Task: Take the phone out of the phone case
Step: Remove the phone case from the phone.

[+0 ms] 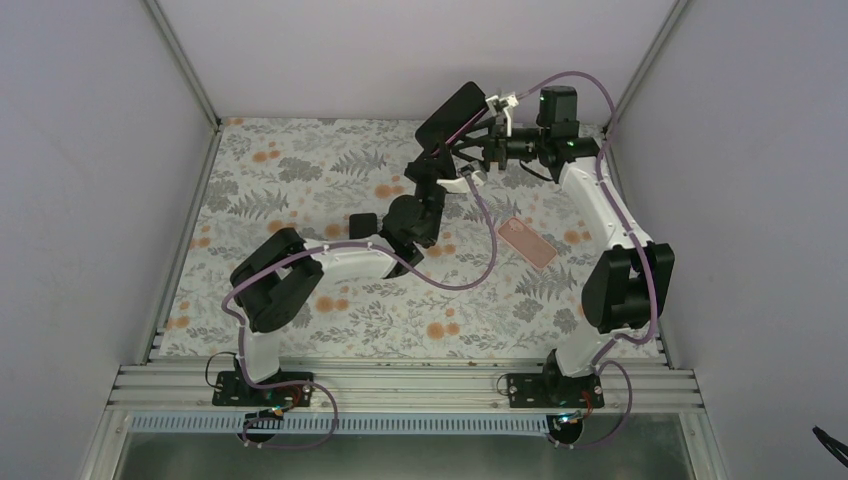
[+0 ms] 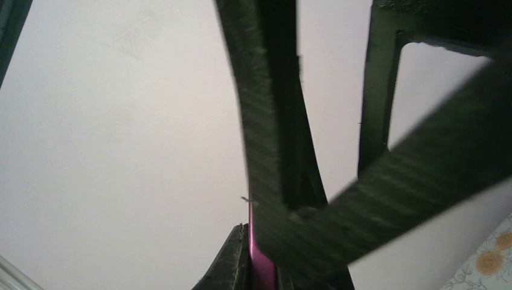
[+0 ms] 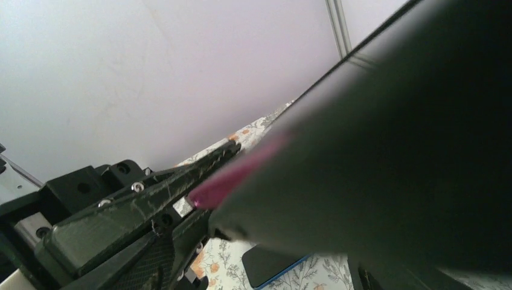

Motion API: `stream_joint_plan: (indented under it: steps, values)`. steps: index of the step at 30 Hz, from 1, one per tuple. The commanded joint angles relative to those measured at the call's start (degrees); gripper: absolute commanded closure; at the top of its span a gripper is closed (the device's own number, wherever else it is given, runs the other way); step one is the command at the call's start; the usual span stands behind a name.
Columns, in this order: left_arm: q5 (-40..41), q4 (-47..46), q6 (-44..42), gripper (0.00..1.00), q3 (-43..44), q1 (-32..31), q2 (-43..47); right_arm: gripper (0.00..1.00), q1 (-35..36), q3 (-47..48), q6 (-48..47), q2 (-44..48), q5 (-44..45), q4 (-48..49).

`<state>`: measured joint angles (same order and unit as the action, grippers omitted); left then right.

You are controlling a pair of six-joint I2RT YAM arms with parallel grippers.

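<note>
Holding: L gripper (image 1: pixel 437 146) is clamped on the lower end of the black phone (image 1: pixel 455 112); phone is up off the table, tilted, at far middle of the cell.
L wrist view: phone (image 2: pixel 261 261) shows as a magenta rim pinched btwn that gripper's fingers (image 2: pixel 234 266); plain wall behind.
R wrist view: same magenta rim (image 3: pixel 235 174) held in dark fingers (image 3: pixel 181 175); rest mostly a dark blur close to the lens.
Case: pink phone case (image 1: pixel 527 243) lies flat on the floral table (image 1: pixel 300 170), phone out of it, well apart from the phone & nearer the bases, just left of R arm (image 1: pixel 600 215).
R gripper: (image 1: pixel 492 150) just right of the phone, pointing toward it; fingers part open.
</note>
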<state>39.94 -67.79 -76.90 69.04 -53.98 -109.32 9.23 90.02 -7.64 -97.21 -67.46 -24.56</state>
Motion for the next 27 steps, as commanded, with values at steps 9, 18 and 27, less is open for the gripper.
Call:
stream_joint_plan:
  steps: [9, 18, 27]
  values:
    - [-1.1, -6.4, 0.8, 0.98, -0.1, 0.2, 3.4, 0.32, -0.4, -1.5, 3.4, 3.0, -3.3, 2.9]
    - [-0.9, -7.1, 0.3, 0.98, 0.7, -0.5, 2.1, 0.31, -0.4, -0.4, 5.9, 2.4, -4.0, 4.3]
    - [-0.8, -8.2, -0.6, 0.98, 0.9, -2.2, 2.0, 0.36, -0.5, -0.1, 7.1, -0.6, -1.6, 6.4]
